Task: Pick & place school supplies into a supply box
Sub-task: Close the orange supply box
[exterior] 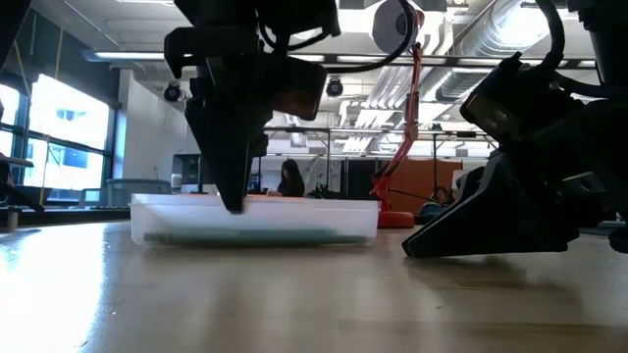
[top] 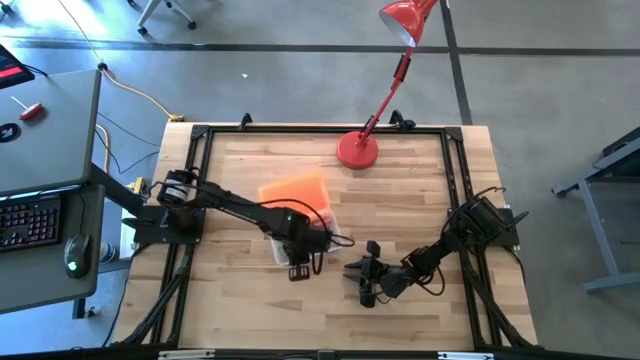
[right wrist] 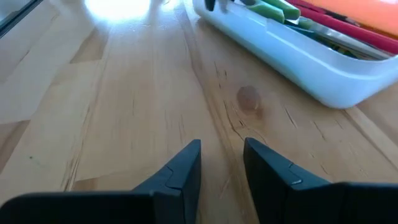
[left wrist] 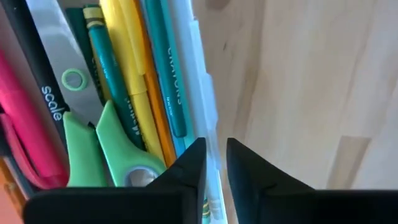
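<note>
At frame centre in the high view, left hand (top: 297,262) poised over supply box (top: 322,216) edge, fingers slightly parted, grasping nothing; pens and scissors (left wrist: 93,146) already inside. Right hand (top: 366,283) released, resting on tabletop (top: 240,300) nearby. Risk: fingertip straddling box wall, tipping or dragging box on withdrawal.

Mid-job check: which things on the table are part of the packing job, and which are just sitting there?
Job:
- supply box, orange lid open
- pens and markers inside it
- green-handled scissors inside it
- left gripper at the box's rim
- right gripper low over bare table

Lying about:
- red desk lamp at the far edge
</note>
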